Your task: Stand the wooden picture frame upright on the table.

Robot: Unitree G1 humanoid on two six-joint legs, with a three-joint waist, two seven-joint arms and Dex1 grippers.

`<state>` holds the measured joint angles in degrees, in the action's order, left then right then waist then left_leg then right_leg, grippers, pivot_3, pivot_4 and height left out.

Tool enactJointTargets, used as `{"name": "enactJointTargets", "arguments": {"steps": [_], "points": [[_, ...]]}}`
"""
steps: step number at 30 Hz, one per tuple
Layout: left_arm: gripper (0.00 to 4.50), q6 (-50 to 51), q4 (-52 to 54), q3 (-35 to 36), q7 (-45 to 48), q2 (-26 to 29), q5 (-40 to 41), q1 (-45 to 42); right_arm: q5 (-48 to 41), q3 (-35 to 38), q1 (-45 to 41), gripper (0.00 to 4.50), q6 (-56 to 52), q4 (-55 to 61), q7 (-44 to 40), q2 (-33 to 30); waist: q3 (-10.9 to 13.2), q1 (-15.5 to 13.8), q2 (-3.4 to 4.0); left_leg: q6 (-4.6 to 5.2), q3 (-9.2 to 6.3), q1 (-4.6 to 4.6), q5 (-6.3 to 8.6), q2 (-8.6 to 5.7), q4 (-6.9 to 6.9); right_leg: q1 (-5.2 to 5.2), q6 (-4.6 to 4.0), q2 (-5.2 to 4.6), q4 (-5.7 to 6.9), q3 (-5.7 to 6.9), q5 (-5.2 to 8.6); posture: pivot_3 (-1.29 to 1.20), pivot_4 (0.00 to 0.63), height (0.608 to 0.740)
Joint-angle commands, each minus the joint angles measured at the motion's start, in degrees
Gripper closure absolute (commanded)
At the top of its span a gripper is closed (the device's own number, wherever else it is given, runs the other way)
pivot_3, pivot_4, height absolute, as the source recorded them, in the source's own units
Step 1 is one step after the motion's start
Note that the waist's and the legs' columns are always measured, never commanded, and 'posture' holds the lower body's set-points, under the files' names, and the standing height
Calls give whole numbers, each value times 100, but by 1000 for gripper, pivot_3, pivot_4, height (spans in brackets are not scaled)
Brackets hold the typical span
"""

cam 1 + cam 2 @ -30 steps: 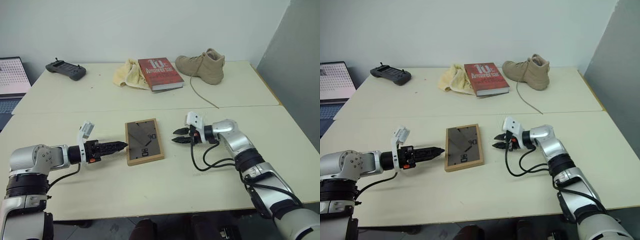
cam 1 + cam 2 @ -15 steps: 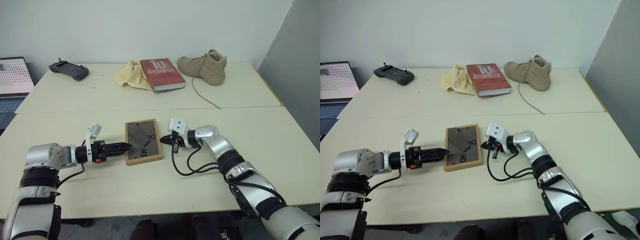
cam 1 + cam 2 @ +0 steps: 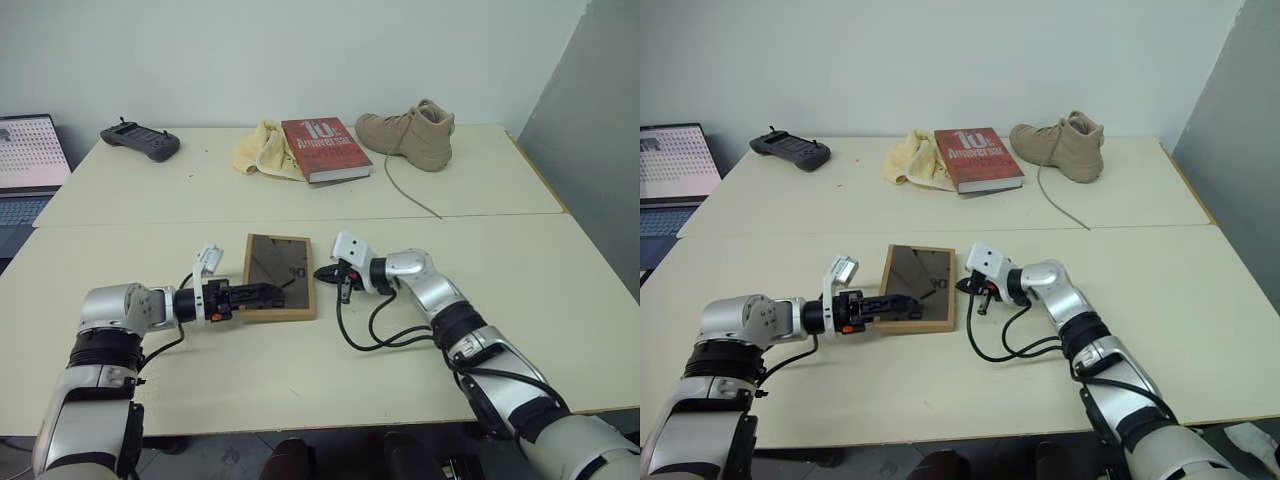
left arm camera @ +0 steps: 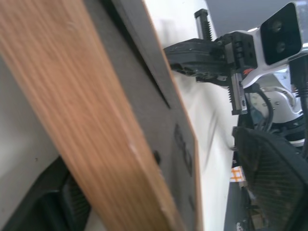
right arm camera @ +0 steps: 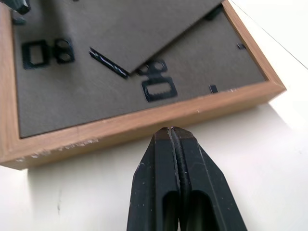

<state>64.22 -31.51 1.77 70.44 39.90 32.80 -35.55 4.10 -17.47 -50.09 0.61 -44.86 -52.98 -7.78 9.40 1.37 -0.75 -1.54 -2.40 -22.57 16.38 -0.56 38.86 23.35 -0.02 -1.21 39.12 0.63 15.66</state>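
The wooden picture frame [image 3: 279, 276] lies back-side up on the near section of the table [image 3: 300, 370], about midway between the table's left and right edges and just on the near side of the seam that joins the 2 sections. Its dark brown back panel faces up, with black fittings on it and a stand flap [image 5: 120, 29] of the same brown board lying across the panel. In the left wrist view the frame's light-wood edge stands tilted above the tabletop, with 1 black finger [image 4: 45, 202] under that edge and the other over the back panel.

The left gripper [image 3: 262, 294] reaches in from the table's left side, and its 2 fingers are spread around the frame's near left part, 1 above and 1 below; how firmly they bear on it I cannot tell. The right gripper [image 3: 325, 272] comes in from the right, its 2 fingers pressed together into a single point, with the tip just beside the frame's right wooden edge; whether it touches the wood I cannot tell.

Along the table's far edge lie a black controller [image 3: 140, 140] near the far left corner, then a yellow cloth [image 3: 258, 150], a red book [image 3: 322, 148] resting partly on the cloth, and a tan boot [image 3: 408, 132] with a loose lace. A laptop [image 3: 30, 160] shows beyond the left edge.
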Motion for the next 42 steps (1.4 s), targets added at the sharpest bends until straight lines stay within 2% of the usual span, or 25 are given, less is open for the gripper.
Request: {"name": "enactJointTargets", "arguments": {"steps": [1, 8, 12, 14, 17, 20, 24, 31, 35, 42], "points": [[1075, 2, -89, 312, -270, -78, 72, -291, -65, 289, 3, 4500, 128, 183, 189, -271, 1, 3, -1, 0, -2, -1, 0, 0, 0, 1, 0, 0, -1, 2, 0, 0, 150, 740], [2540, 187, 549, 849, -647, -145, 442, -367, -323, 764, -120, 4500, -28, 545, 304, -739, 2, 49, -3, 0, -1, -19, 0, 5, 0, 21, 0, 3, 0, -1, 0, 0, 150, 740], [3192, 486, 938, 1544, -1306, -464, 946, -864, -767, 1193, -555, 4500, -617, 1099, 217, -889, 6, 51, -6, 0, -1, -23, 0, 8, 0, 25, 0, 5, 1, 0, 0, 0, 150, 740], [3221, 568, 1186, 1775, -1631, -636, 1120, -1098, -1095, 1399, -870, 4500, -1112, 1357, 130, -892, 13, 47, -8, -1, -1, -29, 0, 8, 2, 30, 0, 5, 3, 0, -1, 0, 150, 740], [3221, 781, 1534, 2101, -1987, -876, 1464, -1342, -1555, 1607, -1278, 4017, -1828, 1630, 8, -815, 15, 48, -12, -3, 3, -47, -2, 6, 9, 51, 0, 2, 16, -5, -1, 0, 150, 740], [3221, 1014, 1929, 2229, -2230, -1039, 1783, -1427, -1829, 1716, -1563, 3306, -2252, 1821, 24, -720, 14, 53, -12, -6, 2, -40, -4, 8, 6, 49, 0, 4, 10, -6, -1, 0, 150, 740], [3221, 1156, 2139, 2346, -2521, -1140, 2013, -1470, -1887, 1730, -1681, 2425, -2276, 1832, 133, -629, 14, 58, -12, -6, 7, -39, -3, 8, 3, 50, 0, 4, 8, -14, -1, 0, 150, 740], [3221, 1239, 2412, 2389, -2680, -1086, 2234, -1381, -2414, 1801, -1755, 809, -2939, 2097, -99, -458, 14, 53, -12, -6, 15, -43, -3, 6, 3, 63, 0, 1, 24, -18, -1, 0, 150, 740], [3221, 1164, 2484, 2295, -2650, -1046, 2224, -1337, -2455, 1682, -1828, 91, -3018, 2153, -177, -350, 14, 53, -13, -6, 18, -43, -4, 7, 3, 69, 0, 1, 32, -21, -1, 0, 150, 740], [3221, 906, 2471, 2114, -2620, -977, 2043, -1148, -2506, 1664, -1983, 28, -2926, 2170, -328, -241, 14, 53, -13, -6, 20, -43, -4, 6, 2, 71, 0, 1, 34, -23, -1, 0, 150, 740]]}}
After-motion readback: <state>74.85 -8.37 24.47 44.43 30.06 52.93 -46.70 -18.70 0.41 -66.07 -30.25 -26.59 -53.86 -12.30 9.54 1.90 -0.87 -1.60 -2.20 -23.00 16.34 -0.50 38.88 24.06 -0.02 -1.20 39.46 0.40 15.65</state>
